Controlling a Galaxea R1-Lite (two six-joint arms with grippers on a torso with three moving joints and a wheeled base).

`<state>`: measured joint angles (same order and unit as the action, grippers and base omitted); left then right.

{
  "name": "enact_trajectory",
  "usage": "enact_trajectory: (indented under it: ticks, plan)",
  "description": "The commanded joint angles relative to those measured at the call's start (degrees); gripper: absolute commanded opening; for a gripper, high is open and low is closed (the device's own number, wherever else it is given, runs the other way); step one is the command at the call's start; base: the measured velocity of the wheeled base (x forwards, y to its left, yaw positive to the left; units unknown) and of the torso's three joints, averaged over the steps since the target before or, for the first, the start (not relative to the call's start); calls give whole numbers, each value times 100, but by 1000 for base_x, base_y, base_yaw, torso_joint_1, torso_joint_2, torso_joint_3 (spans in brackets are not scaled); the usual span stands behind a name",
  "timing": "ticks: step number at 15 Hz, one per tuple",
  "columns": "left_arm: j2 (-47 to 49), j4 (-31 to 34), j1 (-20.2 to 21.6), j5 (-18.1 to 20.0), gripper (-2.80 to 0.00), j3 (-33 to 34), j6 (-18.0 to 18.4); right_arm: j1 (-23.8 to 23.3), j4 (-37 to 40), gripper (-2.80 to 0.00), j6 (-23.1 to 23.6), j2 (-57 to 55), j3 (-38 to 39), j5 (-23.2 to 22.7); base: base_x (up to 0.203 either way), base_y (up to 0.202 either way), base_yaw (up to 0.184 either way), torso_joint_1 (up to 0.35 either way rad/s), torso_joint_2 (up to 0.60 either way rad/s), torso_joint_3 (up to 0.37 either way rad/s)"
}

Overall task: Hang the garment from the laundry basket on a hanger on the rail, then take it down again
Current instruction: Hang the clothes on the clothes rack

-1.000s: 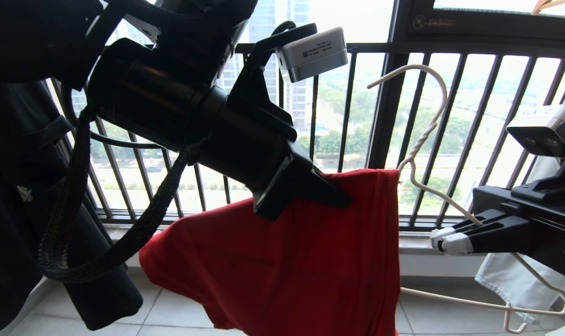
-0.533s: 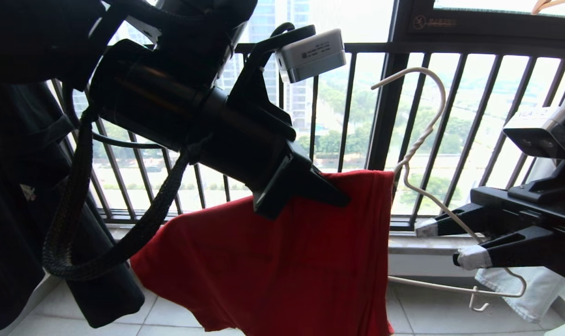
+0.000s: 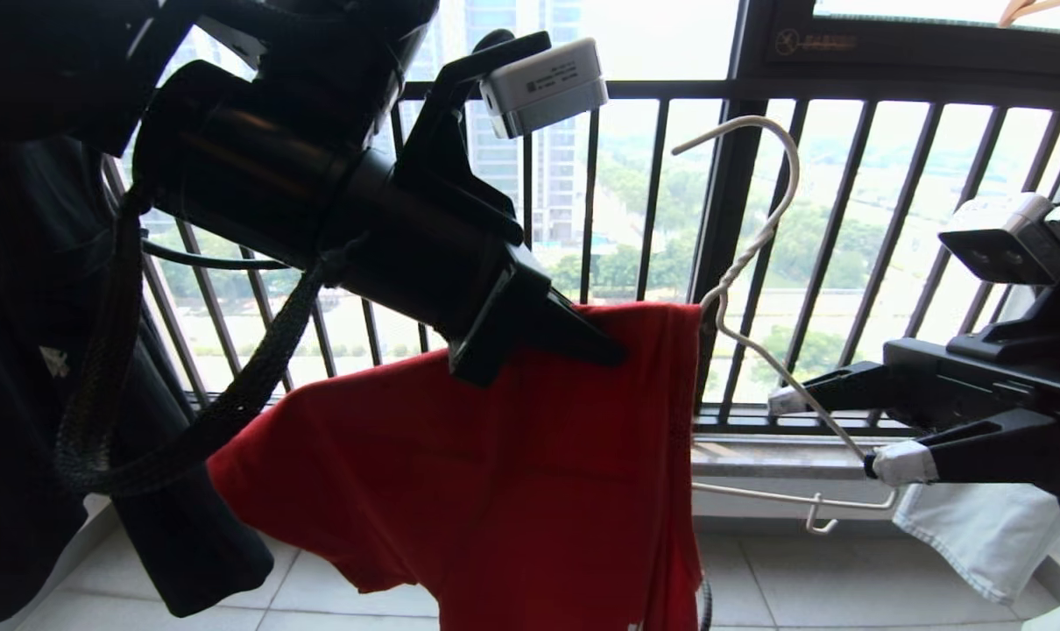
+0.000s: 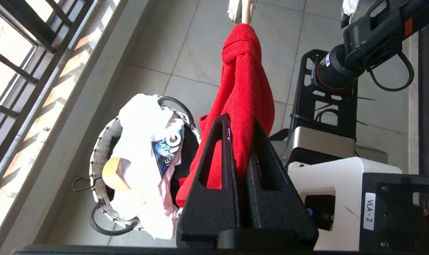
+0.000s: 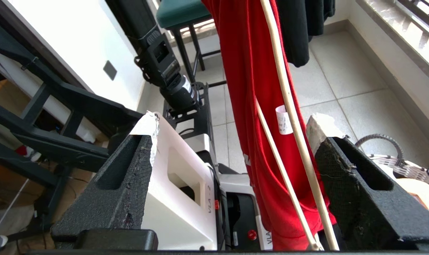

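The red garment (image 3: 512,491) hangs in front of the window railing, and my left gripper (image 3: 596,346) is shut on its top edge. That edge runs to the neck of the cream-white hanger (image 3: 780,184), whose free arm slants down between the fingers of my right gripper (image 3: 844,432), which stands open around the wire. In the left wrist view the left gripper (image 4: 240,122) pinches the garment (image 4: 246,71) above the laundry basket (image 4: 95,159) on the floor. The right gripper (image 5: 234,124) shows wide jaws, with the hanger (image 5: 289,106) near one finger. The clothes rail is out of view.
A black garment (image 3: 22,368) hangs at the left and a pale one (image 3: 977,535) at the lower right. The dark railing (image 3: 758,88) crosses behind. White and dark clothes (image 4: 143,148) fill the basket. My white base (image 4: 342,177) stands below, with a green stool (image 5: 179,10) behind.
My right gripper has opened and let go of the hanger's arm. The left gripper has carried garment and hanger to the left, and the hanger's lower bar has swung up.
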<state>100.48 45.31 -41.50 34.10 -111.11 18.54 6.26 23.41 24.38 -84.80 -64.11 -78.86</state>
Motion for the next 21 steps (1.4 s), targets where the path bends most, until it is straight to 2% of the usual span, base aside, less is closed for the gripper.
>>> enact_trajectory:
  ticks: [1, 3, 4, 7, 8, 11, 12, 14, 15, 17, 21]
  plan:
    - [-44, 24, 159, 15, -280, 10, 18, -228, 14, 0, 15, -107, -99, -67, 0, 0, 0, 0, 0, 0]
    - [-91, 28, 359, 9, -280, 17, 18, -533, 20, 0, -95, -115, -205, -295, 0, 0, 0, 0, 0, 0]
    - [-127, 23, 504, 7, -280, 18, 18, -628, 11, 0, -306, -116, -263, -424, 0, 0, 0, 0, 0, 0]
    - [-197, 22, 839, 9, -280, 24, 27, -626, 6, 0, -377, -295, -325, -455, 0, 0, 0, 0, 0, 0]
    - [-210, 20, 984, 13, -280, 23, 27, -626, 22, -280, -389, -341, -375, -446, 0, 0, 0, 0, 0, 0]
    - [-192, 4, 1414, 34, -280, 6, 35, -493, 35, -280, -553, -509, -417, -399, 0, 0, 0, 0, 0, 0]
    - [-168, -155, 1483, 35, -280, 12, 28, -367, 38, -280, -647, -579, -469, -256, 0, 0, 0, 0, 0, 0]
    - [64, -892, 1581, 39, -280, -20, -105, 50, 34, -280, -741, -674, -492, 657, 0, 0, 0, 0, 0, 0]
    - [198, -1401, 1601, 37, -280, -34, -276, 172, 40, -280, -766, -686, -482, 808, 0, 0, 0, 0, 0, 0]
    - [443, -2117, 1607, 36, -280, -42, -508, 182, 49, -280, -765, -678, -470, 811, 0, 0, 0, 0, 0, 0]
    - [490, -2637, 1558, 36, -280, -43, -528, 183, 40, -280, -768, -686, -444, 811, 0, 0, 0, 0, 0, 0]
